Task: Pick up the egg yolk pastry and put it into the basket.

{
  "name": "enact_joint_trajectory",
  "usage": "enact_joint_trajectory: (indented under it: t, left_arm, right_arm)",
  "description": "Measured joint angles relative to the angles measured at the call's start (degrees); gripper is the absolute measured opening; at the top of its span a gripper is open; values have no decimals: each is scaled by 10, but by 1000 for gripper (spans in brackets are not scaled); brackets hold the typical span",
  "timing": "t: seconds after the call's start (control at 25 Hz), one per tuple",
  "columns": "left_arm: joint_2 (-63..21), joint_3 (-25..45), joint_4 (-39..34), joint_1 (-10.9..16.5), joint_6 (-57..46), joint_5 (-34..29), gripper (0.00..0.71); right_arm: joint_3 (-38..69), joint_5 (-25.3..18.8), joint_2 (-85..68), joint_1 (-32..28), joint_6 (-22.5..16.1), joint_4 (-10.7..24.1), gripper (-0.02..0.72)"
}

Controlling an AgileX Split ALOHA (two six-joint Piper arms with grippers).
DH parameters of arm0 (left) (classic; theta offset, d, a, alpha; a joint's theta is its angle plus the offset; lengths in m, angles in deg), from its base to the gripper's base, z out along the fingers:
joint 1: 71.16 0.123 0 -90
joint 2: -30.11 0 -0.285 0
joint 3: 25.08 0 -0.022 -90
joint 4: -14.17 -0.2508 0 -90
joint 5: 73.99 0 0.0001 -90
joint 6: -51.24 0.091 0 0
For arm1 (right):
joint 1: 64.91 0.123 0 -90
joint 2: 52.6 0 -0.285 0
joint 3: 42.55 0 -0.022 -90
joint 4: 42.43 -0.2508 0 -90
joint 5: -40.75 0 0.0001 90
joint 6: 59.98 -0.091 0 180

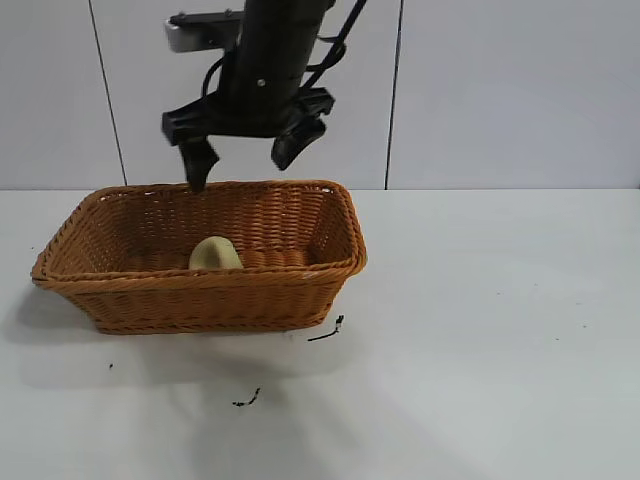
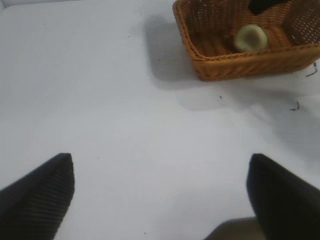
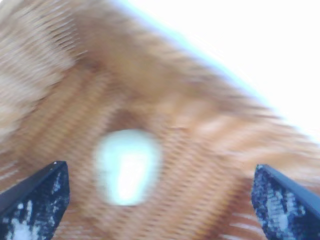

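One pastry (image 1: pixel 215 254), pale yellow-green, domed, lying inside the basket (image 1: pixel 200 305) on its woven floor, close to the near long wall and a little left of centre in the exterior view; nothing is touching it. In the left wrist view the dented top of the pastry (image 2: pixel 251 38) shows.

One basket, orange-brown wicker, rectangular with flaring sides and a braided rim, standing on the white table (image 1: pixel 480 340) at the left of the exterior view.

Right gripper (image 1: pixel 240 168): hangs above the basket's far rim, clear of the pastry; jaws spread wide with nothing between them. Its wrist view looks straight down at the pastry (image 3: pixel 127 165) on the basket floor (image 3: pixel 200 150), with both dark fingertips (image 3: pixel 40 195) at the frame's edges.

Left gripper (image 2: pixel 160 200): out of the exterior view; in its own wrist view it sits well apart from the basket (image 2: pixel 240 62) over bare table (image 2: pixel 125 110), jaws wide apart and holding nothing.

Two small black scraps on the table in front of the basket: one (image 1: pixel 325 332) just beside its near right corner, one (image 1: pixel 247 400) farther forward
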Motion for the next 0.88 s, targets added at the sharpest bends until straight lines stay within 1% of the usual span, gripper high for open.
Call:
enact_joint_trajectory:
  t: [0.12,0.24,0.4,0.48,0.68,0.88]
  left_arm:
    - [0,0,0,0,0,0,696]
    - [0,0,0,0,0,0,696]
    - [0,0,0,0,0,0,696]
    - [0,0,0,0,0,0,696]
    - [0,0,0,0,0,0,696]
    - [0,0,0,0,0,0,696]
  right_arm:
    - [0,-16,0,-61,0,1,683]
    - [0,-21,-3,-114,0,2,683]
    - [0,-33,-19,-163,0,2,683]
    - [0,-52,-29,-179,0,2,683]
    - [0,-120,-37,-195,2,5,683]
    - [17,-125,-63,-198,7,4,682]
